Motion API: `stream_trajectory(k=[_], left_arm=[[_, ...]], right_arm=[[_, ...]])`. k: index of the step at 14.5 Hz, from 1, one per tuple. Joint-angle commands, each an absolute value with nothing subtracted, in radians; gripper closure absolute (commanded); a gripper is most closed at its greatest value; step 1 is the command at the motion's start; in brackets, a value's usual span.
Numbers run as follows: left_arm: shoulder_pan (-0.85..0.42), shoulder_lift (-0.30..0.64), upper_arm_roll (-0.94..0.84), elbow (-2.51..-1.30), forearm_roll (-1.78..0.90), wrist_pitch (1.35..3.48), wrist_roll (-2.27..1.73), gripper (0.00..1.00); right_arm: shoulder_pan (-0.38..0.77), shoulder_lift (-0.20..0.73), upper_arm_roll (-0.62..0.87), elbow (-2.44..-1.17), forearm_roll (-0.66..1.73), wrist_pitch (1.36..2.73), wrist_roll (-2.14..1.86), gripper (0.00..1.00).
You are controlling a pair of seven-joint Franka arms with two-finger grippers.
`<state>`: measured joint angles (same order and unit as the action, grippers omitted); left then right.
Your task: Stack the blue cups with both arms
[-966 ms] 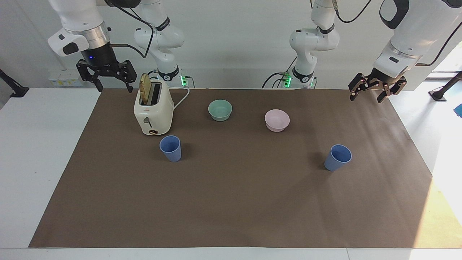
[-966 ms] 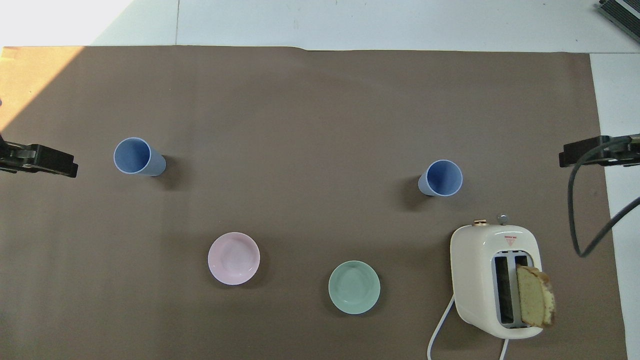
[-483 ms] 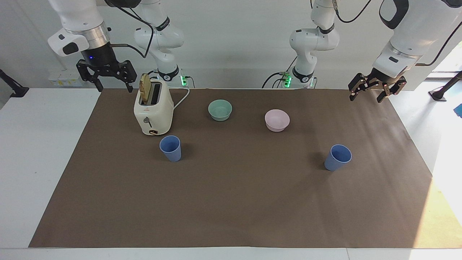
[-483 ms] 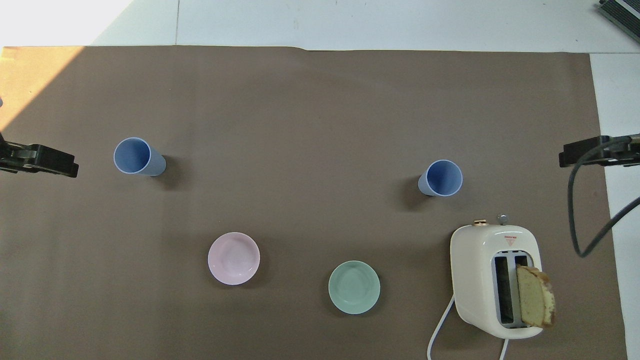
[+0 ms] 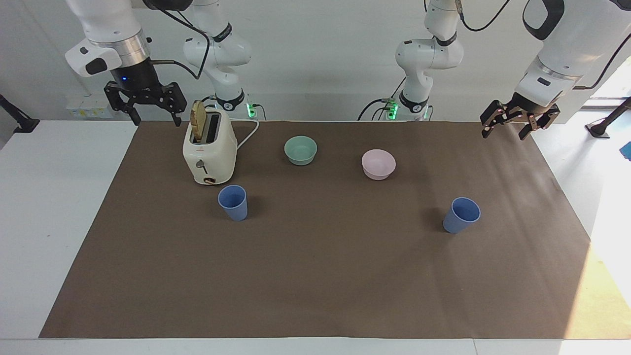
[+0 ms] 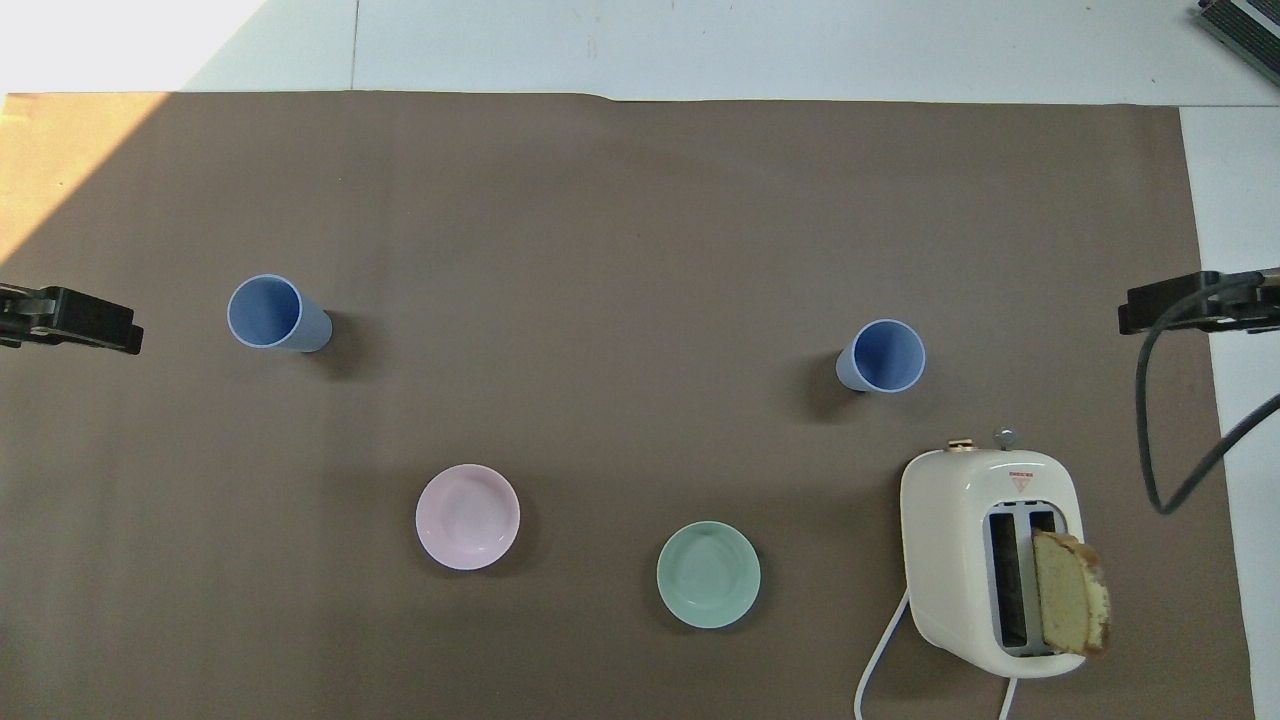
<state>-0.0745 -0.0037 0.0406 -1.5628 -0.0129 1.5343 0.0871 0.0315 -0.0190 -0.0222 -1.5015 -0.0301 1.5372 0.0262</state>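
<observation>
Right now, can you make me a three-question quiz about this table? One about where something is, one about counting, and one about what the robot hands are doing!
1. Where is the slice of bread?
A. In the green bowl
B. Sticking up out of the toaster
C. Lying on the brown mat

2. How many blue cups are there?
A. One
B. Two
C. Four

3. What are the robot hands doing?
A. Both are open and holding nothing
B. Each one holds a cup
C. One holds the pink bowl

Answers:
1. B, the slice of bread stands in a slot of the toaster.
2. B, one blue cup stands by the toaster and the other blue cup toward the left arm's end.
3. A, the left hand and right hand hang open above the table edges, away from both cups.
</observation>
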Motion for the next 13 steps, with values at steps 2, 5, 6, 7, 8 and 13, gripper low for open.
stream_trajectory(k=[2, 5, 6, 7, 8, 13], left_arm=[[-0.077, -0.006, 0.044, -1.551, -0.015, 1.514, 0.077, 0.00], [-0.077, -0.006, 0.044, -1.551, -0.015, 1.520, 0.077, 0.00], [-0.077, -0.008, 0.044, -1.552, -0.015, 1.520, 0.078, 0.00], [-0.077, -0.008, 0.044, -1.552, -0.015, 1.520, 0.077, 0.00], [-0.077, -0.008, 0.044, -1.552, -0.015, 1.520, 0.078, 0.00], [-0.077, -0.008, 0.044, -1.554, -0.015, 1.526, 0.084, 0.00]], right_arm=[[0.014, -0.046, -0.021, -1.534, -0.015, 1.549, 0.006, 0.00], [0.014, -0.046, -0.021, -1.534, -0.015, 1.548, 0.005, 0.00], [0.014, -0.046, -0.021, -1.534, -0.015, 1.546, 0.005, 0.00], [0.014, -0.048, -0.021, -1.535, -0.015, 1.546, 0.005, 0.00], [0.014, -0.048, -0.021, -1.536, -0.015, 1.546, 0.005, 0.00], [0.014, -0.046, -0.021, -1.536, -0.015, 1.546, 0.005, 0.00]])
